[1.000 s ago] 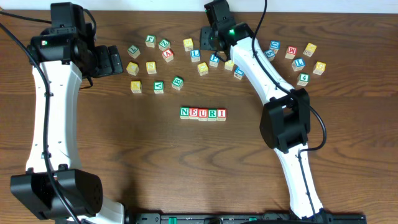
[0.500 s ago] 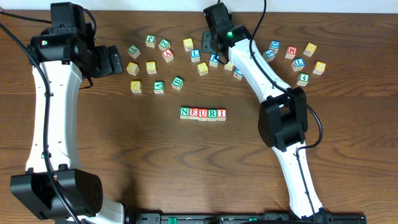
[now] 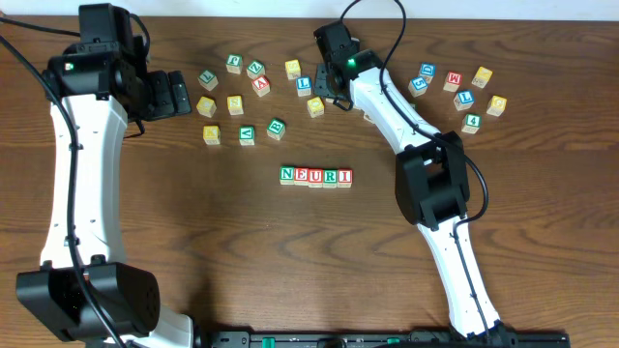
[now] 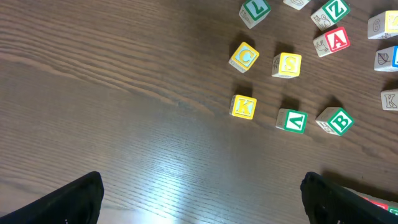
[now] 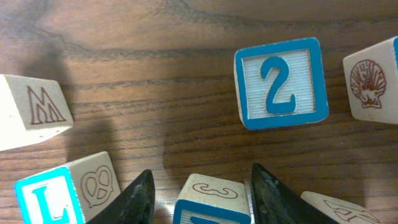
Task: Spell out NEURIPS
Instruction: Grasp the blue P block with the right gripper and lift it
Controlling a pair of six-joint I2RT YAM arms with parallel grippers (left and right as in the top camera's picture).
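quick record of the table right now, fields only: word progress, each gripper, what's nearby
word so far: row of five cubes reading N E U R I, side by side
missing: P, S
S cube: yellow, loose in the left pile
left gripper: open, nothing between fingers
right gripper: open, fingers either side of a blue-edged cube, letter cut off
near it: blue 2 cube, blue L cube
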